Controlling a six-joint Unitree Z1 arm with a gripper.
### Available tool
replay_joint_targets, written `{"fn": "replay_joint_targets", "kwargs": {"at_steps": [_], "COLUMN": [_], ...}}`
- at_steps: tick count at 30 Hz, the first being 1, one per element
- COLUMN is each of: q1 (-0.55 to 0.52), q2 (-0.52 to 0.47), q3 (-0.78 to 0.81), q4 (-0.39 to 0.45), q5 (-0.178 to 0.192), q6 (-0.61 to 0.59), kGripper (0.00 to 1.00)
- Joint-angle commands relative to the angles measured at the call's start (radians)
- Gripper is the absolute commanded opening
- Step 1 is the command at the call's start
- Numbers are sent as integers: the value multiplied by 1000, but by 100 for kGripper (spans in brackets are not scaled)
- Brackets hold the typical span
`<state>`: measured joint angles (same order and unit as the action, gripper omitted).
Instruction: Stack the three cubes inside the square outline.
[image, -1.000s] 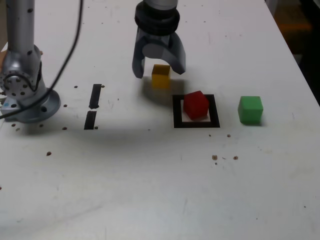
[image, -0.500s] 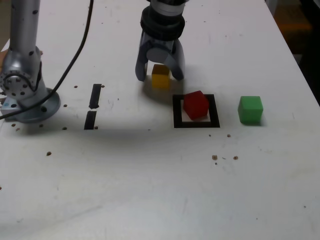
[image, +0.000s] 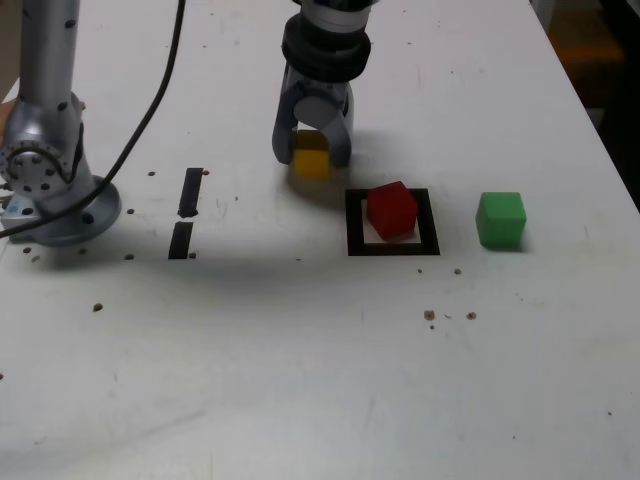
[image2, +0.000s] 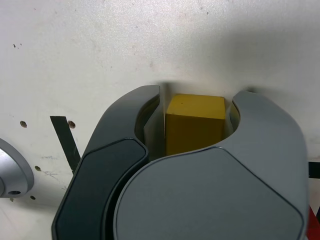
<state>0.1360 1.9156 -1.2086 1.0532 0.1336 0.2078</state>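
My gripper is shut on the yellow cube, which rests on the white table just behind and to the exterior view's left of the square outline. In the wrist view the yellow cube sits pinched between the two grey fingers of the gripper. The red cube lies inside the black outline, turned at an angle to it. The green cube stands alone to the exterior view's right of the outline.
Two short black tape strips lie at the exterior view's left. The arm's metal base stands at the far left, with a black cable hanging over it. Small dark specks dot the white table.
The gripper came down around the yellow cube and its fingers closed from wide open onto the cube's sides. The cube shifted slightly to the exterior view's left. Red and green cubes have not moved.
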Motion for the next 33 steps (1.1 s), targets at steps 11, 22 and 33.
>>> {"fn": "replay_joint_targets", "kwargs": {"at_steps": [11, 22, 33], "q1": [-230, -272, -250], "q2": [-140, -6, 122], "q3": [-442, -504, -550], "q4": [450, 430, 396], "q5": [-6, -111, -112], "q6": [-163, -330, -349], "kGripper": [0, 0, 0]}}
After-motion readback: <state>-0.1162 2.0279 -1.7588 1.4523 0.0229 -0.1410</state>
